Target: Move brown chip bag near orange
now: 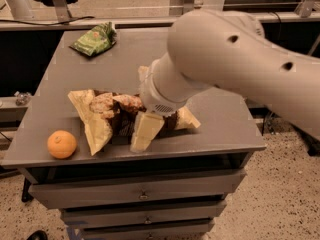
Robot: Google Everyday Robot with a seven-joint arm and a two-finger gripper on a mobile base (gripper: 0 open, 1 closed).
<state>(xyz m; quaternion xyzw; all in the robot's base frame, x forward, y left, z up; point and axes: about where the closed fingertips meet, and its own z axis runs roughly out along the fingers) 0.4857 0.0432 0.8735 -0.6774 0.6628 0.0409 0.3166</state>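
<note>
The brown chip bag [107,115] lies crumpled on the grey table [215,119], its dark middle in the centre and its pale cream ends pointing left and right. My gripper [144,130] is down on the bag's middle, near the table's front edge, with the wrist and the big white arm [235,64] covering most of it and the bag's right half. The orange [62,144] sits at the table's front left corner, a short gap left of the bag's lower left tip.
A small green bag [95,39] lies at the table's back left. The table is the top of a drawer cabinet [140,195]. Its front edge is just below the bag and the orange. Bars and dark gear stand behind the table.
</note>
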